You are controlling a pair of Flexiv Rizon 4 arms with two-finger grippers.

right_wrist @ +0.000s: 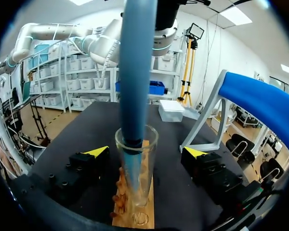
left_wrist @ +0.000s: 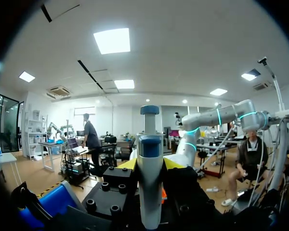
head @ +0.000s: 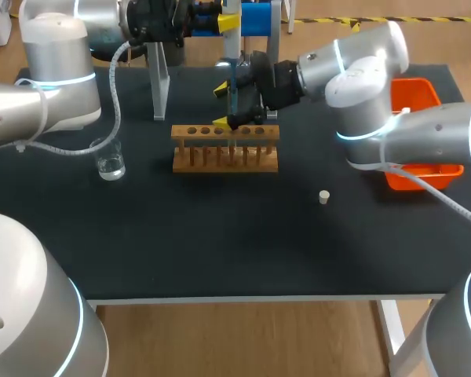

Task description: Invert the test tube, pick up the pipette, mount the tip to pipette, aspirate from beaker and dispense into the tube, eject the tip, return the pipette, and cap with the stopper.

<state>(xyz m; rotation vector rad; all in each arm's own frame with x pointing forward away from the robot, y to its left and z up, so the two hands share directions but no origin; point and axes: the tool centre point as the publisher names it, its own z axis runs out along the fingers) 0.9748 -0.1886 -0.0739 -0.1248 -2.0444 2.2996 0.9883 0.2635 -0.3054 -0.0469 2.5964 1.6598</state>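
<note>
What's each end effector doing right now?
Left end effector: closed on the white-and-blue plastic pipette.
Right end effector: open, straddling the clear glass test tube, not touching it.

You have a black surface (head: 220, 236) with a wooden rack (head: 224, 161) standing near its middle, a row of round holes along the rack's top bar. At the right edge sits an orange bin (head: 418, 93), partly hidden from you. Along the back stands a grey stand (head: 158, 86) with a blue top piece, well apart from the bin.
</note>
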